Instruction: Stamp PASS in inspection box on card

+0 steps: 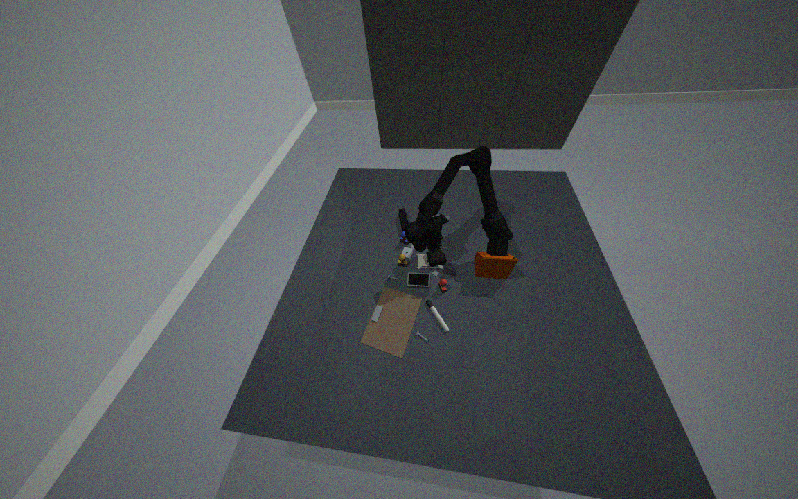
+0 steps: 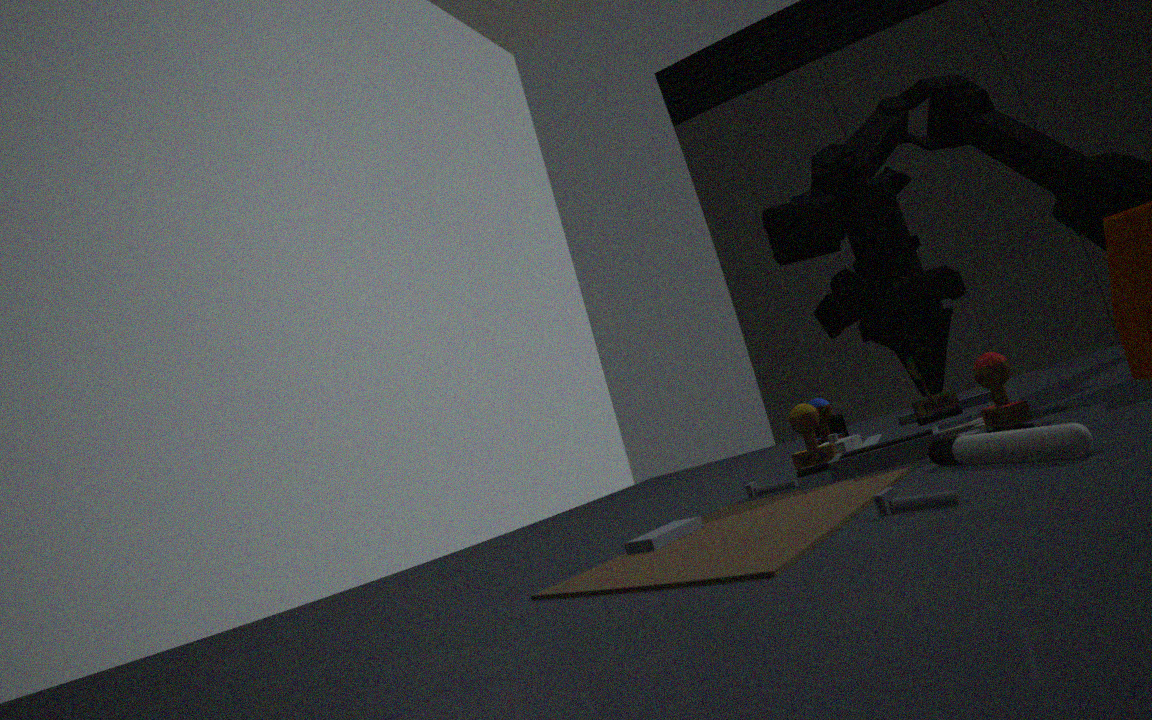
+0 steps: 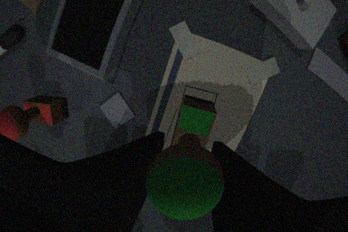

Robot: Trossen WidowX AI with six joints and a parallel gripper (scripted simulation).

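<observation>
My gripper point(image 2: 927, 388) point(image 3: 188, 144) is shut on the neck of the green-knobbed stamp point(image 3: 185, 188) point(image 2: 936, 409). The stamp is upright, its base low over the cream card point(image 3: 221, 58) point(image 1: 422, 261); whether it touches the card cannot be told. In the wrist view the far end of the thin-lined inspection box point(image 3: 201, 90) shows beyond the stamp's base; the base hides the rest. The stamp's face is hidden, and no print shows on the visible card. The black ink pad point(image 3: 90, 14) point(image 1: 418, 279) lies open in its grey case beside the card.
A red stamp point(image 1: 443, 282) point(image 2: 992, 371) point(image 3: 12, 123) stands near the pad. A yellow stamp point(image 1: 402, 259) point(image 2: 803, 418) and a blue stamp point(image 1: 403, 236) stand left. A white marker point(image 1: 439, 317), brown board point(image 1: 393, 322) and orange block point(image 1: 493, 265) lie around. A white block point(image 3: 319, 11) is beside the card.
</observation>
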